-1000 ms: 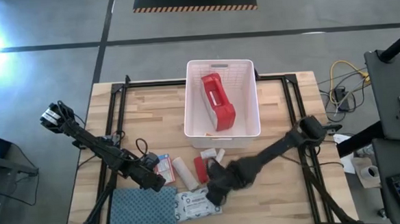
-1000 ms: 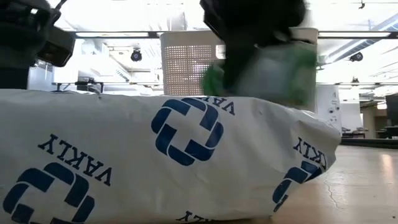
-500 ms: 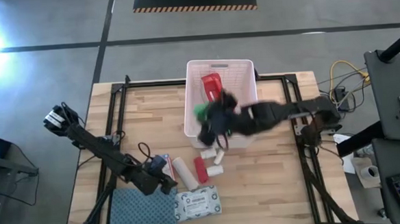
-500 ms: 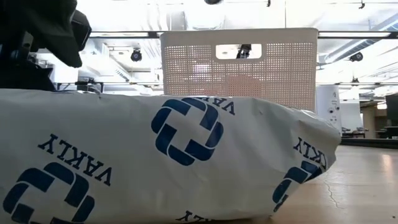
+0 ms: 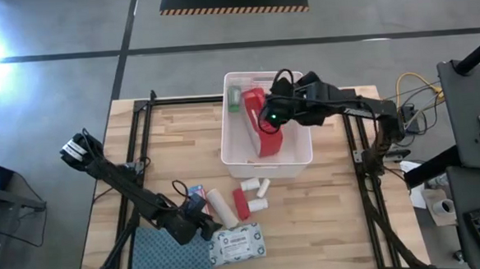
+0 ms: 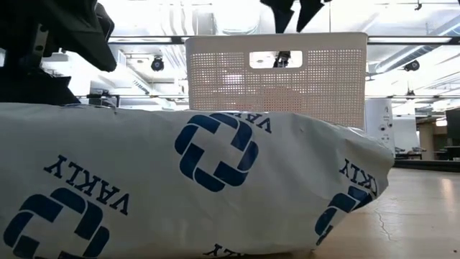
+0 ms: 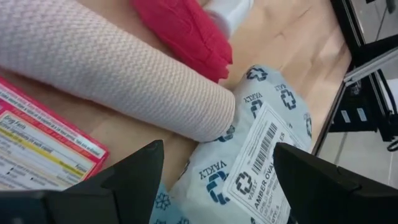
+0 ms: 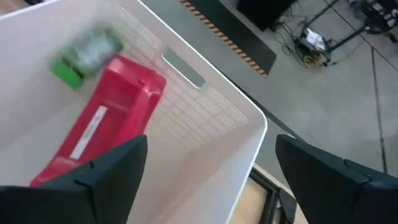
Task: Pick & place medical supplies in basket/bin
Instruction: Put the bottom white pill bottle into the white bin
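Observation:
The white bin (image 5: 294, 152) stands at the table's far middle. A flat red pouch (image 5: 262, 125) lies in it, with a green-capped bottle (image 5: 234, 96) in the far left corner, blurred in the right wrist view (image 8: 87, 53). My right gripper (image 5: 270, 110) hangs open above the bin, with nothing between its fingers. My left gripper (image 5: 202, 227) is open low over the near table. Its fingers stand to either side of a beige roll's end (image 7: 205, 112) and a white wipes packet (image 7: 255, 162). A red roll (image 5: 240, 204) and three small white items lie on the table in front of the bin.
A red-and-white box (image 5: 195, 194) lies left of the beige roll (image 5: 219, 208). A blue-grey folded cloth (image 5: 168, 253) sits at the near edge, left of the wipes packet (image 5: 239, 243). In the low view the packet (image 6: 180, 180) hides most of the table in front of the bin (image 6: 277, 79).
My right gripper has risen from the near middle of the table toward the far edge, carrying the green-capped bottle. Over the bin it has opened, and the bottle has dropped in. My left gripper has moved toward the wipes packet and tipped downward.

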Robot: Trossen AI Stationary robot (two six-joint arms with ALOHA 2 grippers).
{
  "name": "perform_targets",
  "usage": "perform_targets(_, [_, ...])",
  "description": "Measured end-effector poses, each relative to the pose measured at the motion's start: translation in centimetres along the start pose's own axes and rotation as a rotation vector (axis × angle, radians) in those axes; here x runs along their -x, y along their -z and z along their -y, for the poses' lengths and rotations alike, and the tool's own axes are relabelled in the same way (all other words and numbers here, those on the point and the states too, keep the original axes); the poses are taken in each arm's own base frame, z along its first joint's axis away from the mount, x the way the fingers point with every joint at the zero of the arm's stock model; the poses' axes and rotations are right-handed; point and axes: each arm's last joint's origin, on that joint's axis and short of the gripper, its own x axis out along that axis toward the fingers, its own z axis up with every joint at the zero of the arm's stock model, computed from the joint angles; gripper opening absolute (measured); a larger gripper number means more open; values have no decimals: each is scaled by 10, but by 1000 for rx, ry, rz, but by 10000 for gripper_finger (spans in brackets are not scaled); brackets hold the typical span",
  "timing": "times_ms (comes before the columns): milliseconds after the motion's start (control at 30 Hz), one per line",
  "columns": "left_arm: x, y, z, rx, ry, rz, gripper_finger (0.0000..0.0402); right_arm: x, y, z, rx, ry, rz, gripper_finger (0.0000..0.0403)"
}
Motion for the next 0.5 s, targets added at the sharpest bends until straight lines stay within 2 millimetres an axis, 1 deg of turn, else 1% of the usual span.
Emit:
perform_targets(133, [-2, -1, -1, -3, -11, 46, 281, 12, 9, -2, 21, -47, -2, 347])
perform_targets(300, [-5, -13, -2, 23, -24, 104, 281, 26, 26, -1, 39, -136, -72, 340])
perform_targets(400, [-10, -24, -3, -12, -39, 127, 281, 36, 44, -5, 90, -247, -144, 337])
perform_targets(500, [-13, -32, 0, -144, -27, 133, 281, 44, 73, -14, 209, -357, -252, 333])
